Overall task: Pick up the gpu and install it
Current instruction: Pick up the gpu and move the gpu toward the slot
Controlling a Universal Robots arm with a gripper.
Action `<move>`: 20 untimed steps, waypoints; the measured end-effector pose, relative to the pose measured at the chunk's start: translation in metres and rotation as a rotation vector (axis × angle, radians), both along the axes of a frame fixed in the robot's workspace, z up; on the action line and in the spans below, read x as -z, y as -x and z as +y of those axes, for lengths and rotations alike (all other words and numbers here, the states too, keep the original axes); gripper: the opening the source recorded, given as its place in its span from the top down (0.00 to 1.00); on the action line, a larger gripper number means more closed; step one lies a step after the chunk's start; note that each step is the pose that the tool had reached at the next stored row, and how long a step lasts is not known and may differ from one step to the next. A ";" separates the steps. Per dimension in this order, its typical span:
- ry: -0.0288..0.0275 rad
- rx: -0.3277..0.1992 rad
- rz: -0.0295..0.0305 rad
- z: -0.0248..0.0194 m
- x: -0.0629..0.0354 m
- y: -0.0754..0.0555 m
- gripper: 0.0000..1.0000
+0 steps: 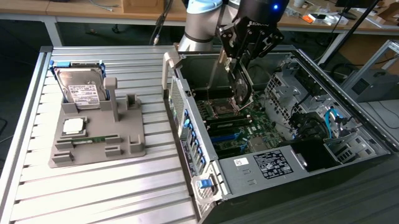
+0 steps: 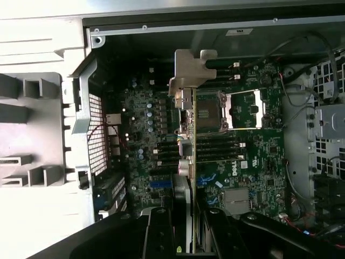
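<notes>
**GPU held on edge inside the open case**

- The gpu (image 1: 242, 86) (image 2: 186, 135) hangs roughly upright and edge-on inside the open computer case (image 1: 281, 164) (image 2: 161, 26). It is over the motherboard (image 1: 244, 133) (image 2: 248, 156).
- In the exterior view its lower end sits just beside the CPU socket (image 1: 223, 110) (image 2: 208, 112). Cannot tell whether it touches the board.
- In the wrist view the card shows as a thin line. Its silver bracket is at the far end from the fingers, and the socket lies just beside that line.
- The end effector (image 1: 239, 58) (image 2: 188, 229) is pinching the gpu by its upper edge, with one black finger (image 2: 159, 232) on each face of the card.
- The case lies on its side with the panel off. It fills the exterior view's right half of the counter (image 1: 93, 200).
- On the exterior view's left, well apart from the case, is a grey parts holder (image 1: 128, 144).
  - A silver hard drive (image 1: 84, 88) with a white label leans in the holder's rear slot.
  - A narrow green memory stick (image 1: 93, 138) lies flat near its front.
  - A square silver chip (image 1: 74, 125) sits between the two.
</notes>
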State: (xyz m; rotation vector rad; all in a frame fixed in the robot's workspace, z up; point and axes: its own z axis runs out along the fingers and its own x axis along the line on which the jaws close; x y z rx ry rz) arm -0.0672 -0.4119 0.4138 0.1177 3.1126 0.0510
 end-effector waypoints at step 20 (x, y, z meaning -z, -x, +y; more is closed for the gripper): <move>0.0005 0.000 0.0000 -0.0005 0.0053 -0.013 0.73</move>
